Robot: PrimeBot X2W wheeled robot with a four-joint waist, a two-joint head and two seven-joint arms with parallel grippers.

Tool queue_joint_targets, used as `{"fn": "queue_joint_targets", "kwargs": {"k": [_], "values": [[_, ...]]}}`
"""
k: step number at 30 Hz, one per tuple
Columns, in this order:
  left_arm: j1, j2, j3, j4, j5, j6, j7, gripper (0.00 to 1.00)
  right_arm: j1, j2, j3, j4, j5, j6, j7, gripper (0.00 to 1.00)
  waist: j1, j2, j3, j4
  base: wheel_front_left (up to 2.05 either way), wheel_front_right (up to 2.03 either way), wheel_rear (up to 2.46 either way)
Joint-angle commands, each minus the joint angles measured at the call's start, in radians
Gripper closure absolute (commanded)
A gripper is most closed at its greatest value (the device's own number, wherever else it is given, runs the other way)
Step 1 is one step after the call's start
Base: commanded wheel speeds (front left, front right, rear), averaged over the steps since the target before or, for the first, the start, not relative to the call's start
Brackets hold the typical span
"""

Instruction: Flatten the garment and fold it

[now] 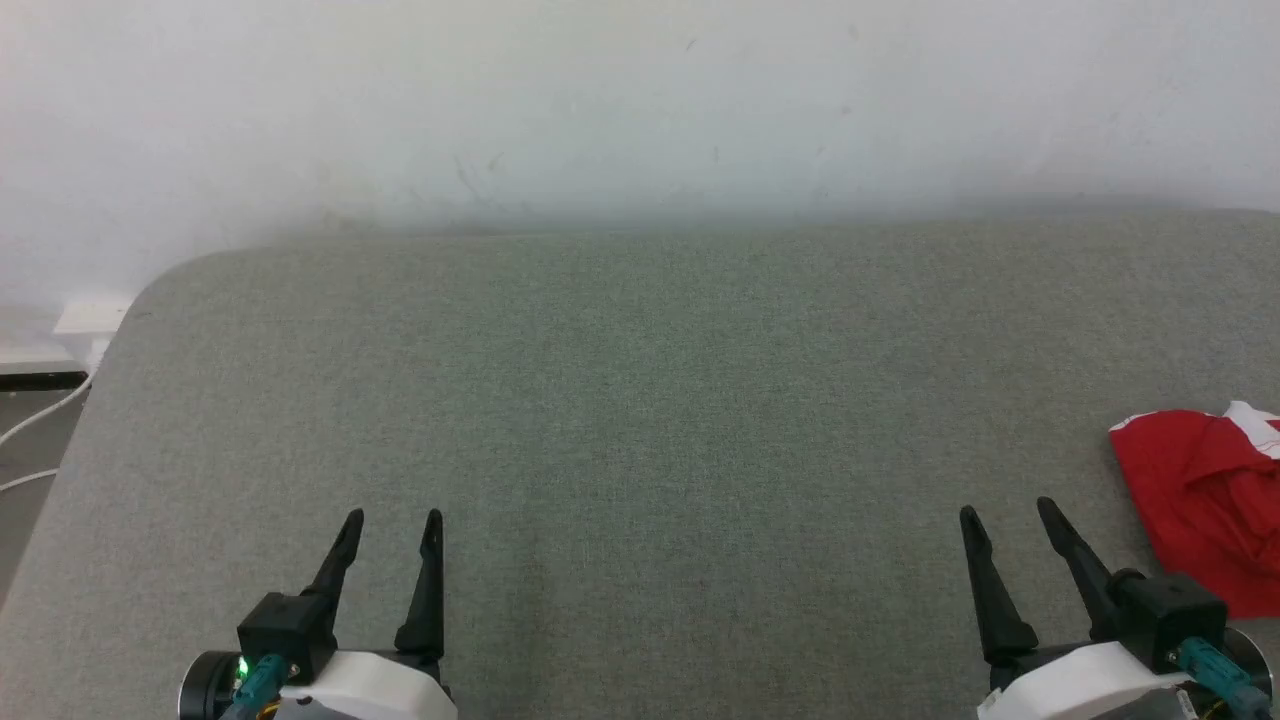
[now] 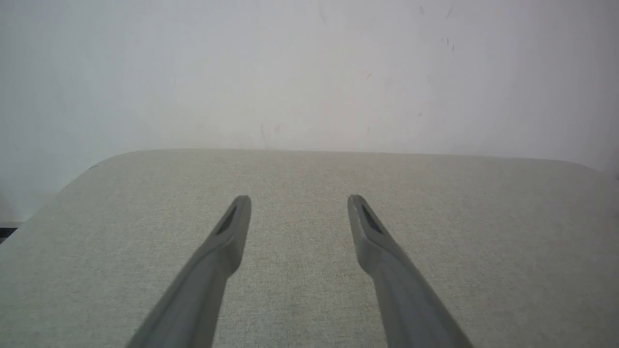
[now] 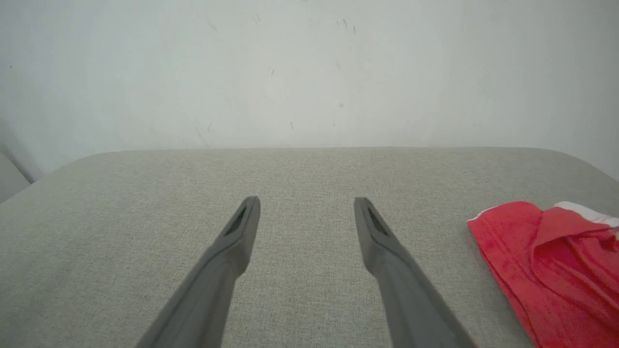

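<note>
At the right edge of the grey fabric-covered desk (image 1: 640, 400) lies the bright red soft-fabric garment (image 1: 1200, 500), crumpled and cut off by the head view's border, with a white strip at its far side. Right wrist view gives it closer (image 3: 546, 261): folded-over red layers, a stitched hem, white trim; any print is out of sight. Left tool (image 1: 393, 518) sits over the desk's near left part, released, fingers spread and holding nothing; same in its own view (image 2: 299, 199), over bare desk. Right tool (image 1: 1006, 508) is over the desk's near right part, just beside the garment but apart from it, also released (image 3: 307, 199). Head view adds a green light (image 1: 241, 667) on the left wrist and a white cable (image 1: 40, 415) off the desk's left edge. A scuffed white wall (image 1: 640, 100) stands behind the desk.
</note>
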Motion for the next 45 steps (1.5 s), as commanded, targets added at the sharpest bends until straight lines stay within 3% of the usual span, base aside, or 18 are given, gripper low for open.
{"fn": "queue_joint_targets", "kwargs": {"k": [1,2,45], "values": [[-0.013,0.000,-0.003,0.002,0.006,0.007,-0.004,0.00,-0.007,0.003,0.001,0.003,0.000,-0.001,-0.007,0.00,-0.0001,0.0000,0.000,0.001,0.00,0.00,0.00],[0.000,0.000,-0.001,0.000,0.000,-0.001,0.001,1.00,0.000,0.000,0.000,0.000,0.000,0.000,0.001,1.00,0.0000,0.0000,0.000,0.000,0.00,0.00,0.00],[-0.009,-0.020,0.015,-0.061,0.057,0.019,0.083,1.00,-0.041,0.001,-0.001,-0.005,-0.043,0.000,0.042,1.00,0.0000,0.0000,-0.003,-0.004,0.00,0.00,0.00]]}}
